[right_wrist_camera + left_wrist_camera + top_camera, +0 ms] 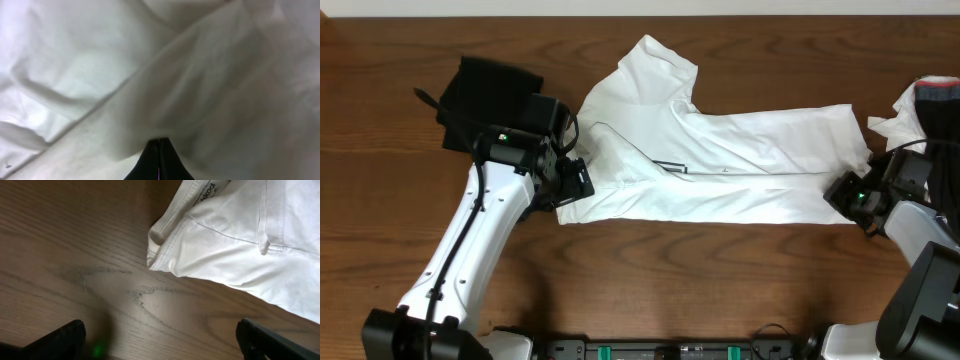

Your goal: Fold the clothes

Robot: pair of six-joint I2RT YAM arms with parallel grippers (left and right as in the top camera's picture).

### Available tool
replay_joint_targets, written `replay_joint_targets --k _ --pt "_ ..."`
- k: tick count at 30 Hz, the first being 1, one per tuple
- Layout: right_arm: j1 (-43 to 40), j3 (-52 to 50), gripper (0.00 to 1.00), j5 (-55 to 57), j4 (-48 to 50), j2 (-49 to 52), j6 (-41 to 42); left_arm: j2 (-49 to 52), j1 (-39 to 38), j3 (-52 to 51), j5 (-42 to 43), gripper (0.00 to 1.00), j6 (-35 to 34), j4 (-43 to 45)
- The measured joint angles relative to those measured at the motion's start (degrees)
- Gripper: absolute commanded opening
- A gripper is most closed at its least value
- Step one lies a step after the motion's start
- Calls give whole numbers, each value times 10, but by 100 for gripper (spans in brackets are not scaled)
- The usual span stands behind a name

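The clothes include a large white T-shirt (720,160), lying lengthwise across the table and folded along its length, with one sleeve pointing to the far side. My left gripper (572,182) hovers at the shirt's lower left corner. It is open, with bare wood between its fingers (60,339), and the shirt's hem (165,250) lies just ahead of them. My right gripper (844,190) is at the shirt's right end. Its fingertips (160,142) are shut with white cloth (150,75) lying loosely under them.
A black garment (485,95) lies at the far left behind my left arm. A white-and-dark garment (925,105) is heaped at the far right edge, beside my right arm. Brown wood of the table (720,270) shows in front of the shirt.
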Motion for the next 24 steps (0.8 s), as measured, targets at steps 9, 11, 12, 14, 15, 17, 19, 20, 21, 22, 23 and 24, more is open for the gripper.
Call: replay_joint_targets --k 9,11,12,14,15,17,19,20,21,22,23,24 --pt "0 0 2 -10 50 0 2 0 0 0 0 98 0 0" --pt "0 0 6 -10 75 0 2 0 0 0 0 98 0 0" --pt "0 0 8 -11 86 0 3 0 0 0 0 98 0 0" --pt "0 0 11 -12 104 0 5 0 0 0 0 98 0 0" --pt "0 0 12 -12 113 0 5 0 0 0 0 98 0 0" --pt "0 0 14 -12 126 0 6 0 0 0 0 98 0 0" --pt "0 -1 14 -14 148 0 5 0 0 0 0 98 0 0" --pt "0 -1 16 -15 163 0 6 0 0 0 0 98 0 0" --pt "0 -1 17 -18 178 0 5 0 0 0 0 98 0 0" --pt "0 -1 17 -29 198 0 1 0 0 0 0 98 0 0" --pt "0 -1 17 -40 213 0 -1 0 0 0 0 98 0 0" --pt "0 1 17 -57 224 0 -3 0 0 0 0 98 0 0"
